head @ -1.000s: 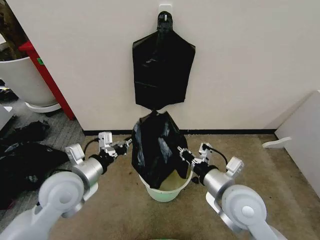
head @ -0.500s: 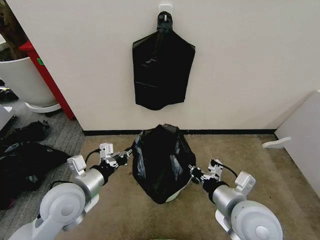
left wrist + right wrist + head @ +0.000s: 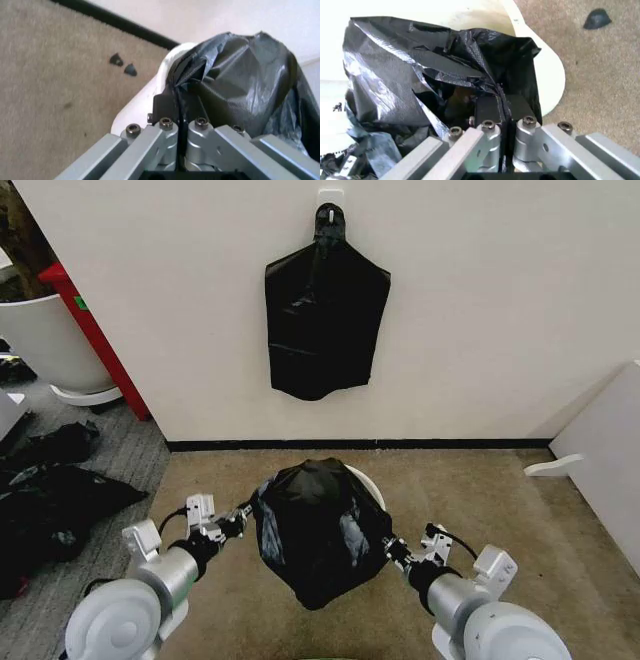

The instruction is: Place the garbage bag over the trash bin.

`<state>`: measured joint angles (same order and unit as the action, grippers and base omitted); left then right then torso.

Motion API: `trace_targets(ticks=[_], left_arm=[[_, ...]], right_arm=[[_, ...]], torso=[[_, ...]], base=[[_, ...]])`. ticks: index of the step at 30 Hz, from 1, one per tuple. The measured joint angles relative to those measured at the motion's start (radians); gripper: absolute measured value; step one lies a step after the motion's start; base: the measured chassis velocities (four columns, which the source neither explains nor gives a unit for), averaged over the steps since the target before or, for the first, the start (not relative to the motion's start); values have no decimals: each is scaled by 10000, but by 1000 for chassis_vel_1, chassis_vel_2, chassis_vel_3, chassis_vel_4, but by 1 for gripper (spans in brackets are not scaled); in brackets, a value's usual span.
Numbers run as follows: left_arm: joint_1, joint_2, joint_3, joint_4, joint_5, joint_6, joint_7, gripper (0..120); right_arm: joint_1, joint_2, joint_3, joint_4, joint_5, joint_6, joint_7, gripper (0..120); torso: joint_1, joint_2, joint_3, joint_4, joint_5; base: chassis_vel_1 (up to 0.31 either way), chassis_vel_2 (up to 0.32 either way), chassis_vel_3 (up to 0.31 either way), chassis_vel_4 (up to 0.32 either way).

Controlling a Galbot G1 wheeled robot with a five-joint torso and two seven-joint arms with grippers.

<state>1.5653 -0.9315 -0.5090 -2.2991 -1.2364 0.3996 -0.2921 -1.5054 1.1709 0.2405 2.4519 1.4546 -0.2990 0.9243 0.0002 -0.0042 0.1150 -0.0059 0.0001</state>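
Head view: garbage bag is ballooned over the trash bin, w/ a sliver of cream rim showing at the far side. Left gripper and right gripper each pinch the bag's hem at opposite sides, jaws closed tight on the film. Risks: thin plastic could tear if the arms pull apart too hard; trapped air could lift the bag off the rim; hem prob. not hooked under the near rim, hard to tell, so it may slip once let go
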Motion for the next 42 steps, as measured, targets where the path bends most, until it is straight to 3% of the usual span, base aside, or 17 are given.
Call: trace_targets(ticks=[18,27,42], left_arm=[[-261,-320,1083,1320,1084,-648,462,0],[-561,-302,1287,1547,1150,-779,502,0],[-1005,-365,1630,2094,1395,-1215,783,0]], right_arm=[[-403,386,316,-974,-437,-128,-391,0],[-329,388,507,-1628,-781,-14,-754,0],[72,504,536,-2677,-1507,510,-2211,0]], torso=[[0,0,0,0,0],[0,0,0,0,1],[0,0,1,0,-1]], base=[[0,0,0,0],[0,0,0,0],[0,0,0,0]])
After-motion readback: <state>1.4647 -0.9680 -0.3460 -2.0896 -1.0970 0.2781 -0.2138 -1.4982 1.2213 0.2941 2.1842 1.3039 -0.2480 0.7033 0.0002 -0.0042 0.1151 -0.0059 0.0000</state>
